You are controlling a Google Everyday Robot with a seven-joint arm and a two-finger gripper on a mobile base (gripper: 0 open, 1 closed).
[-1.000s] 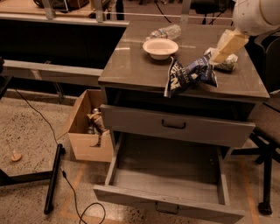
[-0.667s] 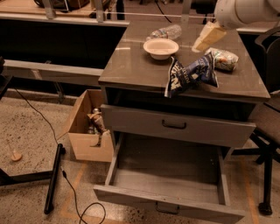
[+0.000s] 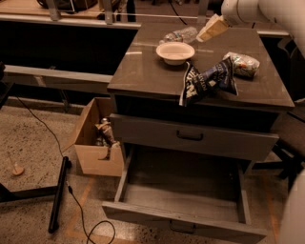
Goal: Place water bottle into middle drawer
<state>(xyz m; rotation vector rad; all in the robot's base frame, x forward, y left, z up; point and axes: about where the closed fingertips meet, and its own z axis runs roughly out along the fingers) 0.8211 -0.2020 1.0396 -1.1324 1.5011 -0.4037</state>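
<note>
- The water bottle (image 3: 180, 35) lies on its side at the back of the surface (image 3: 143, 71), just behind the bowl (image 3: 175, 51). The hand (image 3: 212, 28) is just to its right.
- The middle drawer (image 3: 183, 221) is pulled far out. The cardboard box (image 3: 95, 159) on the floor beside it holds some clutter.
- The arm (image 3: 257, 10) reaches in from the upper right, with the hand angled down-left. Whether the hand is open or closed cannot be told.

White arm (image 3: 267, 10) entering from upper right, pale tool (image 3: 211, 29) angled down-left, near top edge
</note>
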